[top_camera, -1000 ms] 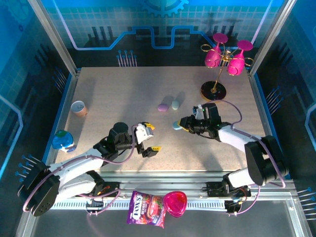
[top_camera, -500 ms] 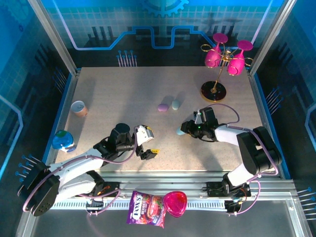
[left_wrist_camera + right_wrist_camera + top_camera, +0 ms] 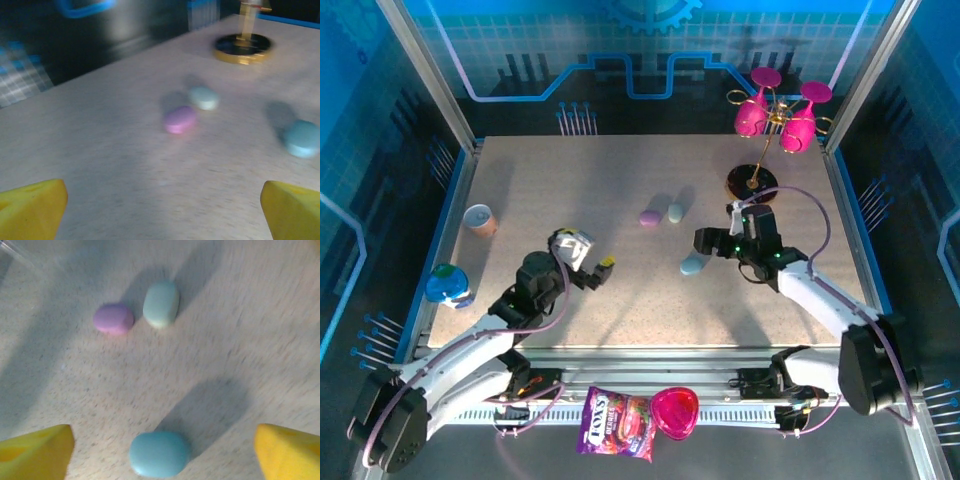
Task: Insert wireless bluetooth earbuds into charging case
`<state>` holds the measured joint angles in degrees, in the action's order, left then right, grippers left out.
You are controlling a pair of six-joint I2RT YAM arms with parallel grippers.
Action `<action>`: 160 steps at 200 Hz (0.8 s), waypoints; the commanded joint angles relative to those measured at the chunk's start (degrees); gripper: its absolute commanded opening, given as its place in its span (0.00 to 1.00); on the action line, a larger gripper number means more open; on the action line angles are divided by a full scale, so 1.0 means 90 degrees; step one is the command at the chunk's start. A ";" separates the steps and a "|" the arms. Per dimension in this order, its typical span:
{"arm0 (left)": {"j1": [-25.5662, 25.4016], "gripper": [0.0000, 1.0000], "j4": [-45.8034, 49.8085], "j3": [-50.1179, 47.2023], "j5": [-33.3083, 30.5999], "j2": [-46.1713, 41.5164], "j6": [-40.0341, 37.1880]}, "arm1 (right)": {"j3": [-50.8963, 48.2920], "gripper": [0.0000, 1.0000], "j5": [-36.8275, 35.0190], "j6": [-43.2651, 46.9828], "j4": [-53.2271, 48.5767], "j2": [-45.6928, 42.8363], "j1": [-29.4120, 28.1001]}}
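Observation:
Three closed pebble-shaped charging cases lie on the table: a purple case, a mint case touching or nearly touching it, and a light blue case alone nearer the front. The earbuds are out of view. My right gripper hovers just behind the blue case, open, its yellow fingertips wide on either side and nothing held. My left gripper is open and empty to the left, facing the purple case, the mint case and the blue case.
A gold stand with pink glasses rises at the back right. A small cup and a blue-green globe sit by the left edge. A candy bag and a pink bowl rest on the front rail.
My right gripper opened and let go of the blue case, which now lies on the table, and the arm drew back rightward. My left gripper swung left and further back.

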<state>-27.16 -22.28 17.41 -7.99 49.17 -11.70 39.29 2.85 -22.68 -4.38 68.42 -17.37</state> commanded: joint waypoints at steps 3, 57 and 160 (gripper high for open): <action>0.0517 0.99 -0.0413 -0.0397 -0.1158 -0.0052 0.0415 | -0.0011 1.00 -0.1299 0.1628 0.0422 -0.0312 0.0075; 0.1811 0.99 -0.1849 -0.0899 -0.0748 0.0967 0.1050 | -0.1449 1.00 -0.2309 0.2924 0.4396 0.0518 0.0318; 0.2596 0.99 -0.3443 0.0227 -0.0076 0.3863 0.0978 | -0.1900 1.00 -0.1118 0.2336 0.6317 0.2173 0.1612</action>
<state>-7.18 -48.12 17.10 -12.25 79.48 -3.44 25.69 -13.08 0.34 39.59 82.11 -4.58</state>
